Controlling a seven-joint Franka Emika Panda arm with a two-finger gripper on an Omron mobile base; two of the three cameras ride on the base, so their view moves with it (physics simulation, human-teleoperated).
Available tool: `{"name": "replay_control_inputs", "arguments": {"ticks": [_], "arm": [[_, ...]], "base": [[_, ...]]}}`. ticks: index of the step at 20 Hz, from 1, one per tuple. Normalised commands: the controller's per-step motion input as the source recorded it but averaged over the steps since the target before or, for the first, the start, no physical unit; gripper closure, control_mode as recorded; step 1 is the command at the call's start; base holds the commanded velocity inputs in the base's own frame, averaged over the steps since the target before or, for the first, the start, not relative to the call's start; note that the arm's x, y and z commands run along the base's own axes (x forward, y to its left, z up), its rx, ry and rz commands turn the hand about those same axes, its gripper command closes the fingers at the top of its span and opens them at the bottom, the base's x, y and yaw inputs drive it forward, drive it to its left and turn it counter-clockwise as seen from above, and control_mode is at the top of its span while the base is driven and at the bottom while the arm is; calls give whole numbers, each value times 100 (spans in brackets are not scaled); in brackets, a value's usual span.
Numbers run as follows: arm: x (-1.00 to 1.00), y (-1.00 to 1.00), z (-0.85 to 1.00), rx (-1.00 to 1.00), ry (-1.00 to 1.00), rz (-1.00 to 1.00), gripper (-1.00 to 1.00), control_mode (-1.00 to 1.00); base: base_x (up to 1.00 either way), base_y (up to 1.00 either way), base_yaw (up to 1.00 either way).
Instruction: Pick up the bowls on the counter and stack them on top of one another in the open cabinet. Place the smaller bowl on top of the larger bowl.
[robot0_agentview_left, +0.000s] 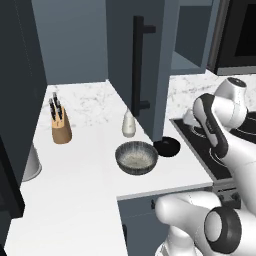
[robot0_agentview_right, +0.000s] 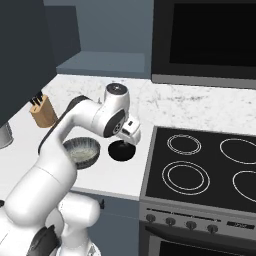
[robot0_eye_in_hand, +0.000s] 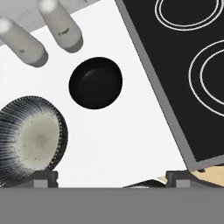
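1. Bowls sit side by side on the counter (robot0_agentview_left: 85, 175), a plain white worktop, below the gripper (robot0_eye_in_hand: 112, 177), whose two dark fingertips (robot0_eye_in_hand: 43, 177) stand wide apart with nothing between them.
2. Nearest the tool's fingertips in the hand view is the larger bowl (robot0_eye_in_hand: 30, 140): wide and round, its outside dark grey and ribbed or mottled, its inside a pale speckled grey-white.
3. Just beyond it, closer to the centre of the tool's view, lies the smaller bowl (robot0_eye_in_hand: 95, 82), a glossy black round dish roughly half as wide; the two rims are close, and from the left base camera they appear almost touching.
4. To one side of the tool runs the cooktop (robot0_eye_in_hand: 183, 65), a flat black glass surface with thin white ring markings and a grey metal edge, flush against the worktop.
5. Farther out past the black bowl stand two smooth, pale, rounded bottles (robot0_eye_in_hand: 61, 24), tapering toward their tops.
6. Farthest from the tool, the open cabinet (robot0_agentview_left: 145, 65) rises in matte blue-grey, its tall door carrying a long vertical black bar handle (robot0_agentview_left: 139, 65); a tan wooden knife block (robot0_agentview_left: 61, 129) with dark handles sits well off along the counter.
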Motion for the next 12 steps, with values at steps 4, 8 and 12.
{"name": "replay_control_inputs", "arguments": {"ticks": [4, 8, 12], "arm": [[14, -5, -24, 0, 0, -10, -100, -100], [28, 1, -11, 0, 6, -4, -100, -100], [50, 1, -21, 0, 15, -2, -100, -100]], "base": [[0, 0, 0], [0, 0, 0], [0, 0, 0]]}}
